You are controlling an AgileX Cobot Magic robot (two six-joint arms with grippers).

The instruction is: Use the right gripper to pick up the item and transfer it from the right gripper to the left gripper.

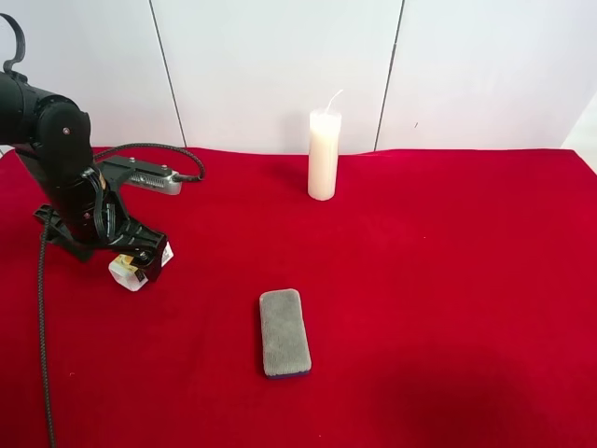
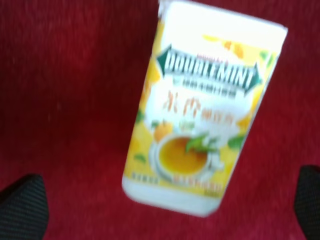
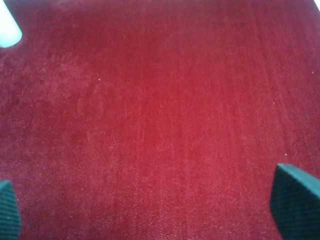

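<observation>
One Doublemint bottle [image 2: 202, 107] lies flat btwn open left gripper [image 2: 165, 200] fingertips.

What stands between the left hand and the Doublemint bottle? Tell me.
Nothing visible does. The white-and-yellow plastic Doublemint bottle lies on the red cloth directly in front of the open left hand, with only bare cloth around it.

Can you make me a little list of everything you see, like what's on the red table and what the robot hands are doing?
table: red cloth
candle: white candle, upright, at the back
pad: grey pad, lying flat near the middle
gum bottle: Doublemint bottle, on the cloth under the left gripper
left gripper: left gripper, open, fingertips apart on either side of the bottle, not touching it
right gripper: right gripper, open, holding nothing, above bare cloth
</observation>
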